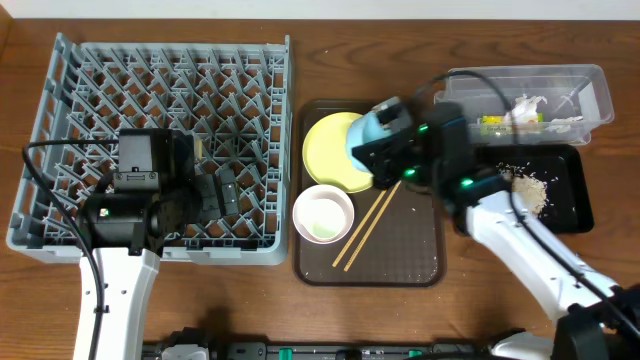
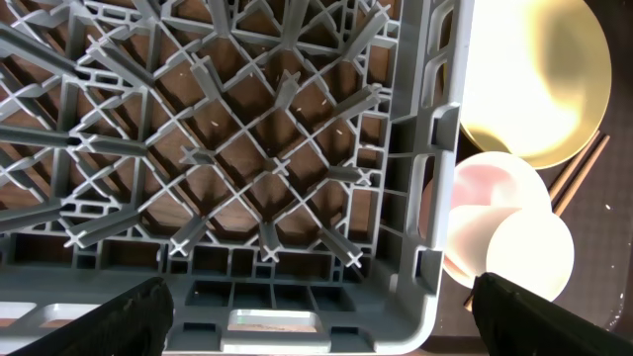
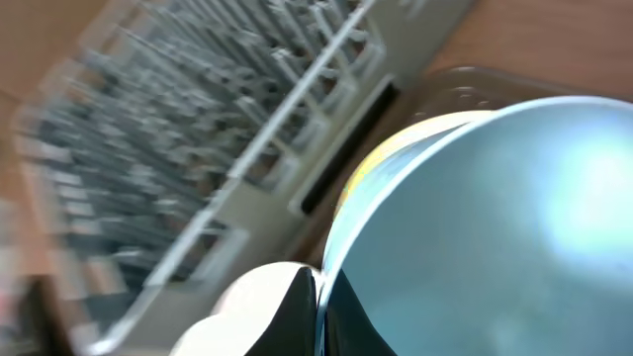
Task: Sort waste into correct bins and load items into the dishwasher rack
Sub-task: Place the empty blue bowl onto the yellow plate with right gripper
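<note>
Right wrist view: my right tool [image 3: 318,314] is clamped narrow on the rim of the round light blue bowl [image 3: 495,218]. The bowl is tilted over the round yellow plate [image 1: 328,150]; whether the two touch I cannot tell.

Judgement: the step in hand is setting this bowl down at the yellow plate. It should go down at the plate and be released there.

Just beside the plate, on the brown rectangular serving tray [image 1: 410,255], lie a white bowl [image 1: 323,214] and wooden chopsticks [image 1: 365,228].

Further left, the large grey plastic dishwasher rack [image 1: 90,100] shows no dishes. My left tool [image 2: 331,321] stands wide, holding nothing, over its front right corner.

Furthest right on the wooden bench [image 1: 250,310]:
- The clear plastic rectangular tub [image 1: 592,92] contains crumpled white tissue [image 1: 527,105] and a small yellow-green wrapper [image 1: 492,123].
- The shallow black rectangular tray [image 1: 572,215] beside it contains loose beige crumbs [image 1: 530,188].
</note>
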Controlling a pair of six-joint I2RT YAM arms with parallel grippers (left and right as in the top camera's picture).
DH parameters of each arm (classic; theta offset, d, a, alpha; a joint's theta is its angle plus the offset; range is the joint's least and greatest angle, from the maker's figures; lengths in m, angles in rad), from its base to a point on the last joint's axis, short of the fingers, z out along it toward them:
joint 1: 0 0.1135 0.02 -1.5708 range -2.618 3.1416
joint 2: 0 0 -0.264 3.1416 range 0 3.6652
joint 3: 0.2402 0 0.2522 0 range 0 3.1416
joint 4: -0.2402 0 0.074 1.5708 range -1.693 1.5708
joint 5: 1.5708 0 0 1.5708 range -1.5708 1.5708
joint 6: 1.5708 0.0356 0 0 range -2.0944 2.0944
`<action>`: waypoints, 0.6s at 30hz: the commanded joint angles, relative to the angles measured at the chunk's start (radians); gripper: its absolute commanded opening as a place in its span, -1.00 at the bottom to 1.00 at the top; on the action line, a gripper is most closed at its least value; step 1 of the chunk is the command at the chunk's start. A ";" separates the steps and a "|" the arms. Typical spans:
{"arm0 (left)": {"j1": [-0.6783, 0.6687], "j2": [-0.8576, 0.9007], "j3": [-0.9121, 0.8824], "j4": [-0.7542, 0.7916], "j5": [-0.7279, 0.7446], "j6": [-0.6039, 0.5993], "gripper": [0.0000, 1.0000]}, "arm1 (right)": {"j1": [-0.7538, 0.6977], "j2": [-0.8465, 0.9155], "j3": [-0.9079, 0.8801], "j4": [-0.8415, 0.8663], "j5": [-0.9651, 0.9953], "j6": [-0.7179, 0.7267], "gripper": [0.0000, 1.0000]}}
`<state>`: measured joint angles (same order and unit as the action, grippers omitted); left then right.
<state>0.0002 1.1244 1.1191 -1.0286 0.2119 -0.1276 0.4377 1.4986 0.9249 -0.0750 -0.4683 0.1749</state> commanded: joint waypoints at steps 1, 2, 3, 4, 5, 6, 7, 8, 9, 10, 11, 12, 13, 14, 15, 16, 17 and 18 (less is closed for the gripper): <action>0.004 0.005 0.014 -0.003 0.013 -0.001 0.96 | 0.077 0.044 0.010 0.034 0.298 -0.114 -0.98; 0.004 0.005 0.014 -0.003 0.013 -0.001 0.96 | 0.092 0.063 0.010 0.051 0.315 -0.114 -0.98; 0.004 0.005 0.014 -0.003 0.013 -0.001 0.96 | 0.103 0.081 0.010 0.067 0.319 -0.114 -0.98; 0.004 0.005 0.014 -0.003 0.013 -0.001 0.96 | 0.109 0.100 0.010 0.082 0.319 -0.113 -0.98; 0.004 0.005 0.014 -0.003 0.013 -0.001 0.96 | 0.113 0.121 0.010 0.100 0.319 -0.113 -0.98; 0.004 0.005 0.014 -0.003 0.013 -0.001 0.96 | 0.115 0.143 0.010 0.118 0.317 -0.112 -0.98; 0.004 0.005 0.014 -0.003 0.013 -0.001 0.96 | 0.116 0.162 0.010 0.131 0.316 -0.111 -0.98; 0.004 0.005 0.014 -0.003 0.013 -0.001 0.96 | 0.116 0.182 0.010 0.145 0.314 -0.109 -0.98; 0.004 0.005 0.014 -0.003 0.013 -0.001 0.96 | 0.115 0.201 0.010 0.155 0.313 -0.109 -0.98; 0.004 0.005 0.014 -0.003 0.013 -0.001 0.96 | 0.116 0.215 0.010 0.162 0.313 -0.109 -0.98; 0.004 0.005 0.014 -0.003 0.013 -0.001 0.96 | 0.116 0.230 0.010 0.166 0.307 -0.109 -0.98; 0.004 0.005 0.014 -0.003 0.013 -0.001 0.96 | 0.116 0.241 0.010 0.169 0.306 -0.109 -0.98; 0.004 0.005 0.014 -0.003 0.013 -0.001 0.96 | 0.116 0.251 0.010 0.171 0.305 -0.109 -0.97; 0.004 0.005 0.014 -0.003 0.013 -0.001 0.96 | 0.116 0.256 0.010 0.171 0.302 -0.108 -0.92; 0.004 0.005 0.014 -0.003 0.013 -0.001 0.96 | 0.116 0.260 0.010 0.170 0.298 -0.108 -0.84; 0.004 0.005 0.014 -0.003 0.013 -0.001 0.96 | 0.116 0.260 0.010 0.170 0.293 -0.108 -0.70; 0.004 0.005 0.014 -0.002 0.013 -0.001 0.96 | 0.116 0.260 0.010 0.173 0.282 -0.109 -0.51; 0.004 0.005 0.014 -0.002 0.013 -0.001 0.96 | 0.115 0.260 0.010 0.176 0.272 -0.109 -0.35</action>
<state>0.0002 1.1244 1.1191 -1.0286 0.2119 -0.1280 0.5480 1.7603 0.9249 0.0925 -0.1818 0.0818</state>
